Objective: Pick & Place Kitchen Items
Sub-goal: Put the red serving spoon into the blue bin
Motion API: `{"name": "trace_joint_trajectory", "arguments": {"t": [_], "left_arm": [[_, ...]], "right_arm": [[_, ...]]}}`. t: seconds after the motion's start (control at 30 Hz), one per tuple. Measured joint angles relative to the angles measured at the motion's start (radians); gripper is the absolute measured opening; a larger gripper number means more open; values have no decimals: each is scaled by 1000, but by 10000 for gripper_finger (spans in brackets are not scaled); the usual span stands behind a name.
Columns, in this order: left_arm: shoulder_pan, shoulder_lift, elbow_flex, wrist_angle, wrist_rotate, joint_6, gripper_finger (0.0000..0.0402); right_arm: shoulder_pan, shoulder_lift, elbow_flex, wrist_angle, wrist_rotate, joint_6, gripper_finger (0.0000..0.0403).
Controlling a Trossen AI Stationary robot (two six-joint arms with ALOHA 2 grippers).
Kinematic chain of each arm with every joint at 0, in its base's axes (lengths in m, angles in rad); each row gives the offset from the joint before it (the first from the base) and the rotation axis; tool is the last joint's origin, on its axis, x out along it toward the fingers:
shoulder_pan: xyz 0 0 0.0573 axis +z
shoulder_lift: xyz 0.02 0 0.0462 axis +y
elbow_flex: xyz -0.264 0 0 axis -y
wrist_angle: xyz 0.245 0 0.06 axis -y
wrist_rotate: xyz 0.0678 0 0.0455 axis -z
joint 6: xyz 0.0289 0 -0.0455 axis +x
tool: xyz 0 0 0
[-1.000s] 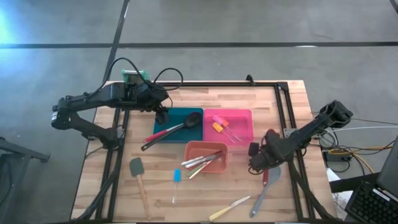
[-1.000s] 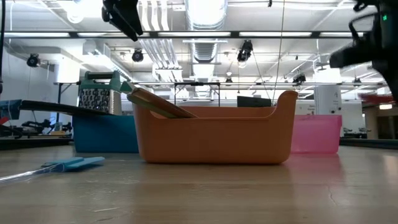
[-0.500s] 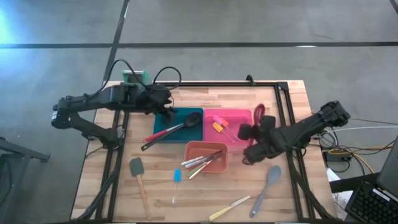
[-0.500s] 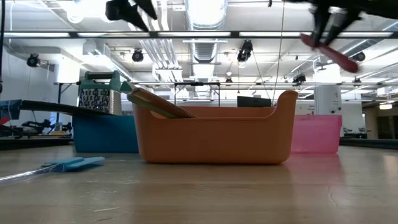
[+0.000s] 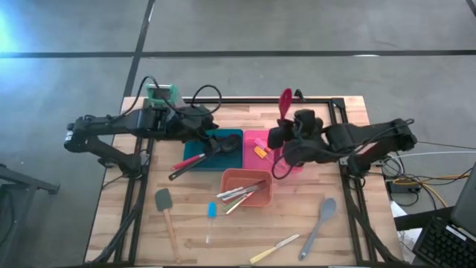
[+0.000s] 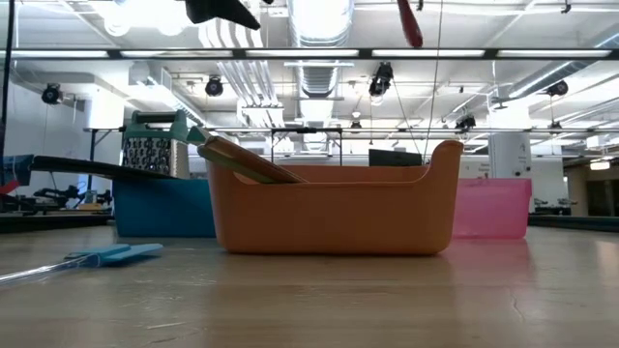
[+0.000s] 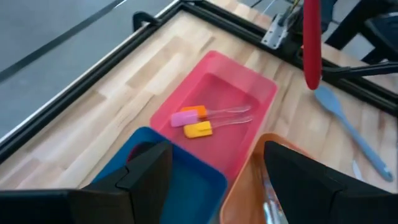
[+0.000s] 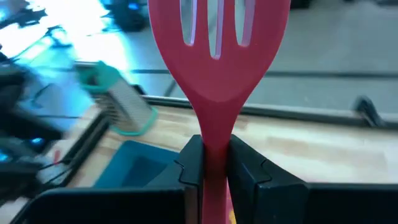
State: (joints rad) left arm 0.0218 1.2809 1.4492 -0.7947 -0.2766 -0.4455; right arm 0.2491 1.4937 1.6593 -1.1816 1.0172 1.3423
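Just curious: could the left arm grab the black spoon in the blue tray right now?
Probably yes: the left gripper hangs open over the blue tray, and nothing covers the black spoon.

the left arm reaches in from the table's left edge, stretched high and nearly level toward the middle, its wrist bent slightly down. the left gripper (image 5: 210, 143) hangs above the far-left part of the table with its two dark fingers (image 7: 146, 177) spread well apart and nothing between them. the right arm comes in from the right edge, elbow near the table's right side, forearm running leftward to the centre-far area. the right gripper (image 5: 281, 136) is raised, its fingers (image 8: 191, 163) pressed together on the handle of a red slotted spatula (image 8: 217, 56), whose head points away to the far side.
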Motion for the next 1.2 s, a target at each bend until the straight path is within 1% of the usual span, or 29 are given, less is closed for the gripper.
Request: {"name": "trace_joint_trajectory", "arguments": {"t": [0.1,0.27,0.37,0.43,0.47,0.57,0.63,0.73,0.8,0.93,1.0,1.2], "left_arm": [[1,17,-14,96,21,2,259],[1,58,-48,320,29,-2,259],[-2,101,-49,412,19,-1,256],[-8,132,-40,428,-17,-2,251],[-15,149,-32,426,-52,-3,249],[-38,188,-9,423,-170,-2,242],[-49,210,10,429,-211,8,240],[-59,229,31,428,-214,29,240],[-61,232,40,428,-214,33,239],[-61,232,51,463,-214,34,239],[-60,231,51,500,-214,44,239],[-52,244,52,583,-216,79,239]], "right_arm": [[-1,0,61,47,0,-158,32],[-9,-2,109,70,4,-259,32],[-27,-2,122,120,4,-320,32],[-56,-2,126,157,4,-336,32],[-74,-2,125,179,5,-356,32],[-121,-2,110,292,4,-456,32],[-144,-2,100,376,-14,-536,32],[-177,-2,87,462,-82,-639,32],[-196,-2,82,485,-115,-671,32],[-218,-2,69,511,-125,-715,32],[-223,-1,62,531,-151,-724,32],[-226,-1,32,652,-183,-806,32]]}}
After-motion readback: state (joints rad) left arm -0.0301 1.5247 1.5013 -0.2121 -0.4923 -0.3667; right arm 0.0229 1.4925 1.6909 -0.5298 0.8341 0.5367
